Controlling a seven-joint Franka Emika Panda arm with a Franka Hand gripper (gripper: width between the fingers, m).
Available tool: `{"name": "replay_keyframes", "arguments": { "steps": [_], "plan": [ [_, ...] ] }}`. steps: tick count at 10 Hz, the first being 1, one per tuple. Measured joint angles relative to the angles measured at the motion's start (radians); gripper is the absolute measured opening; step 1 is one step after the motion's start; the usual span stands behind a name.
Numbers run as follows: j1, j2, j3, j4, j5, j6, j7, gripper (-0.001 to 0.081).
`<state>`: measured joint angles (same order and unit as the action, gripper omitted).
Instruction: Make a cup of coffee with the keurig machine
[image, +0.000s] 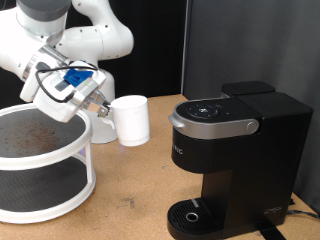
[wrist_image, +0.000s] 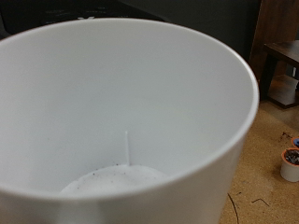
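The gripper (image: 104, 108) holds the cup (image: 130, 120) by its left side, above the table (image: 130, 195) and clear of it, at the exterior view's centre-left. The fingers (image: 103, 104) themselves are mostly hidden against the white wall of the cup, so how far they are spread cannot be told, but the cup hangs in the air against them with nothing beneath it. The cup stands about upright, its open mouth upward.

In the wrist view the cup (wrist_image: 121, 103) fills nearly the whole picture: a plain white inside, with a pale speckled floor at the bottom.

The keurig machine (image: 225, 155) stands on the table at the exterior view's right, well apart from the cup. Its grey-silver lid (image: 212, 118) is down, and its round drip tray (image: 192, 213) at the base is bare.

At the exterior view's left, just beside the gripper, is a white two-tier round shelf (image: 45, 160) with dark mesh levels. In the wrist view a small pod (wrist_image: 291, 164) lies on the table beyond the cup's rim.
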<state>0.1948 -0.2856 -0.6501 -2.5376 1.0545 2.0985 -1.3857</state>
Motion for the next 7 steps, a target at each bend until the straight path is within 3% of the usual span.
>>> {"name": "replay_keyframes", "arguments": {
  "steps": [7],
  "plan": [
    [-0.048, -0.001, -0.004, -0.02, -0.082, -0.002, 0.013, 0.0072]
  ]
}}
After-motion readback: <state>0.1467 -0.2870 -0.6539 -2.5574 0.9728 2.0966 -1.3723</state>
